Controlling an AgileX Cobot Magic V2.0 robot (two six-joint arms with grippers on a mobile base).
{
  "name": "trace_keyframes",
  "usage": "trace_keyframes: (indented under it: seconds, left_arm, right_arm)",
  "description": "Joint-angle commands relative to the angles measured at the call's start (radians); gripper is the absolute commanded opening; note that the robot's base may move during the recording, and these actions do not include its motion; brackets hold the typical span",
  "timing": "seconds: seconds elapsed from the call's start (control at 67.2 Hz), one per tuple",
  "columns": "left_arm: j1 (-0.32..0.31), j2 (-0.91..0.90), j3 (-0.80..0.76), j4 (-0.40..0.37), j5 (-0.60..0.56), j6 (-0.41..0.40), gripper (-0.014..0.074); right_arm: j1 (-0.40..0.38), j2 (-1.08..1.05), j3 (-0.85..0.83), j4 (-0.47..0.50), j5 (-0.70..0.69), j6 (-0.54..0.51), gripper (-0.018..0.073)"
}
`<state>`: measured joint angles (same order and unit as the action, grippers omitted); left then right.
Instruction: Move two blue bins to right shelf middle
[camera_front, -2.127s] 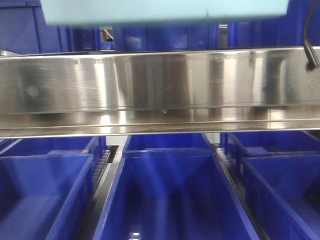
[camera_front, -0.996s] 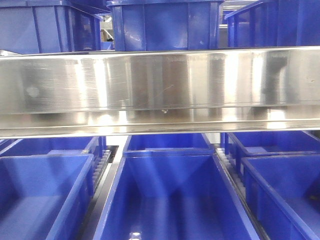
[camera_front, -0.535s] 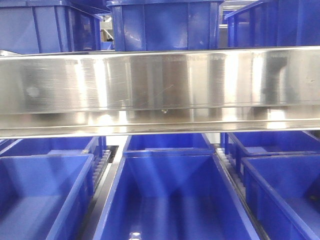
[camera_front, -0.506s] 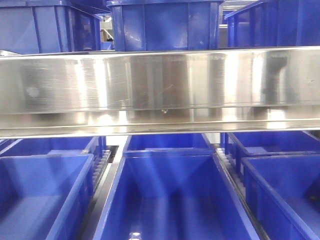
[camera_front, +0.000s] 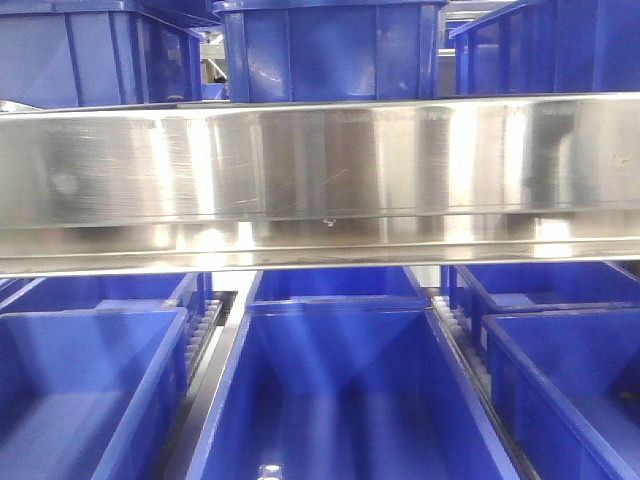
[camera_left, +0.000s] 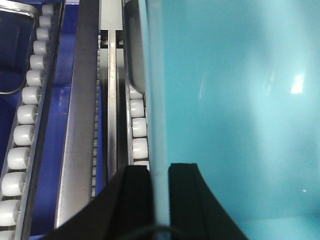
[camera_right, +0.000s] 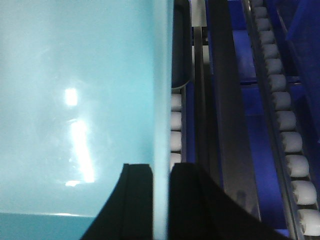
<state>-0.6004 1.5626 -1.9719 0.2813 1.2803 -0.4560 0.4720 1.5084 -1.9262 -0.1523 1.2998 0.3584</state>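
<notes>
A pale cyan-blue bin fills the right of the left wrist view (camera_left: 235, 100) and the left of the right wrist view (camera_right: 80, 100). My left gripper (camera_left: 160, 172) is shut on the bin's left wall, one black finger (camera_left: 137, 195) outside, the other inside. My right gripper (camera_right: 161, 172) is shut on the bin's right wall, one finger (camera_right: 137, 195) inside, the other outside. The bin hangs over white rollers (camera_left: 139, 127) of a shelf lane. No pale blue bin shows in the front view. I see only one pale blue bin.
A shiny steel shelf beam (camera_front: 320, 180) crosses the front view. Royal blue bins stand above it (camera_front: 330, 50) and below it (camera_front: 340, 390). Roller tracks (camera_right: 287, 125) and steel rails (camera_left: 80, 115) run beside the held bin, with royal blue bins alongside.
The pale blue bin that crossed the top of the front view two seconds ago has gone out of that view. Since a second ago that view is unchanged.
</notes>
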Motion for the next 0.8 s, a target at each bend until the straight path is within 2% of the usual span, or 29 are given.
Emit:
trace_keyframes:
  seconds: [0.0, 0.788]
  left_arm:
    - [-0.003, -0.024, -0.018, 0.019, -0.059, 0.008, -0.0111]
    - [-0.003, -0.024, -0.018, 0.020, -0.059, 0.008, -0.0111]
  right_arm:
    - [0.001, -0.027, -0.020, -0.020, -0.079, 0.000, -0.0167]
    - [0.001, -0.027, -0.020, -0.020, -0.123, 0.000, -0.0167]
